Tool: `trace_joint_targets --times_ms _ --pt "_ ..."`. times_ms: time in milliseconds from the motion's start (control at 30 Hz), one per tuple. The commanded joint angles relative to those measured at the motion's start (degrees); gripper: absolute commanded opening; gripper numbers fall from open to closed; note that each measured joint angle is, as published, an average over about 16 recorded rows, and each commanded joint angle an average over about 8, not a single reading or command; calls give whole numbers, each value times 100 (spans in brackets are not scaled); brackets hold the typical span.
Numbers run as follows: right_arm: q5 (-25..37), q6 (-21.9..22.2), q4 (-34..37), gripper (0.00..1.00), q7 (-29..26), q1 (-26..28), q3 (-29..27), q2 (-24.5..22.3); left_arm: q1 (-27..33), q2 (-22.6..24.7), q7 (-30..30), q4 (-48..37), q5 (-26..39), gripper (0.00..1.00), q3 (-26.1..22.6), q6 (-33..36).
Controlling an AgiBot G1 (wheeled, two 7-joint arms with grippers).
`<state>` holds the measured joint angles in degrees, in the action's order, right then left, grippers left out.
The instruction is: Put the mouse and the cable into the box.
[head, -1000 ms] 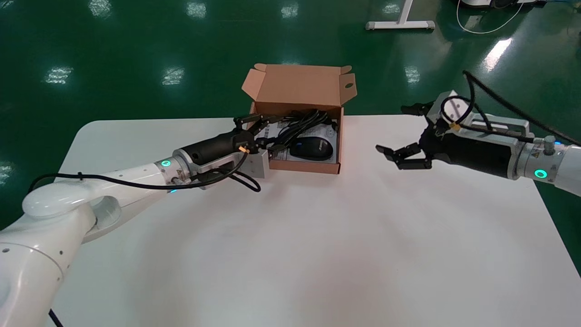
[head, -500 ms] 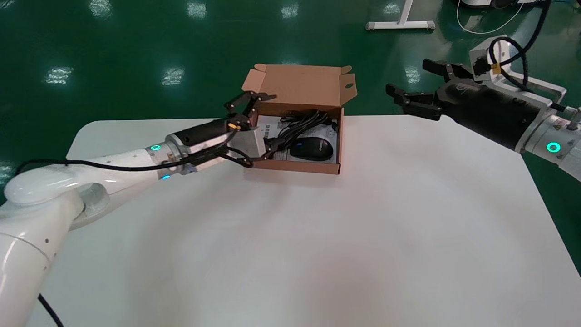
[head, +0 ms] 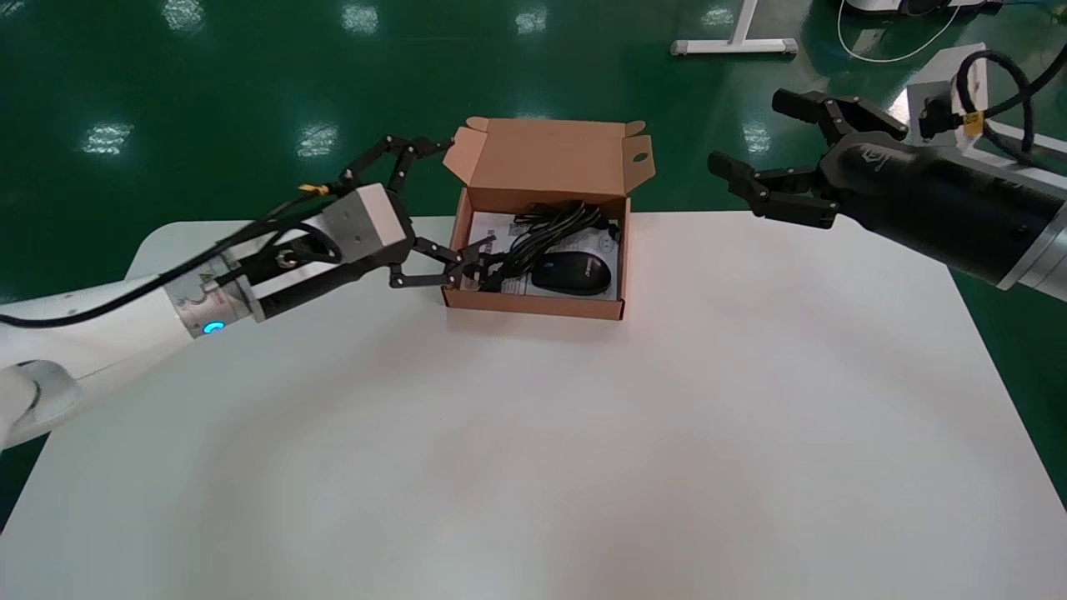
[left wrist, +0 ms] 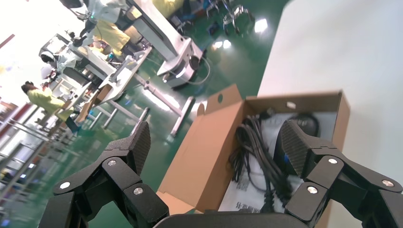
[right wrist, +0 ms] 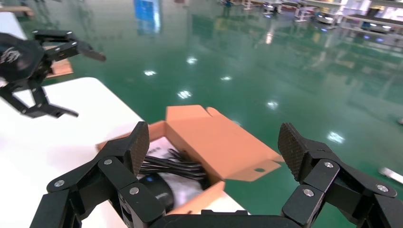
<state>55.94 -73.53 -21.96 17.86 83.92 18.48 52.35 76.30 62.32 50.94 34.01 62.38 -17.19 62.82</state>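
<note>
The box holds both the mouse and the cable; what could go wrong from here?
1. The left gripper, open, is held well clear above the left wall of the box, with one finger high above the end of the cable. Lowering it again could snag the cable or drag the box.
2. The cable loops seem to rise near the rim, so the lid may not close flat.
The right gripper hovers open, right of the lid.

The scene is lit brightly and evenly from overhead. Rows of pale light patches are mirrored on the glossy green floor, and a stronger streak of glare is seen on it towards the far right. The white tabletop is rendered very bright, and only a soft, faint shadow is cast on it along the near wall of the box. In the left wrist view, part of the far background is washed out to white.
</note>
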Motion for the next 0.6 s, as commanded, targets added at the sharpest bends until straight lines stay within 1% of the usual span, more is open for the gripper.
trace_joint_targets --times_ms 33,600 --pt "-66 -57 -242 100 -134 -105 -12 -81 -68 -127 -287 184 -95 100 5 106" --pt "-661 -571 -2425 100 -1344 -1050 -116 -814 -687 -1272 -2874 1843 -956 100 55 1065"
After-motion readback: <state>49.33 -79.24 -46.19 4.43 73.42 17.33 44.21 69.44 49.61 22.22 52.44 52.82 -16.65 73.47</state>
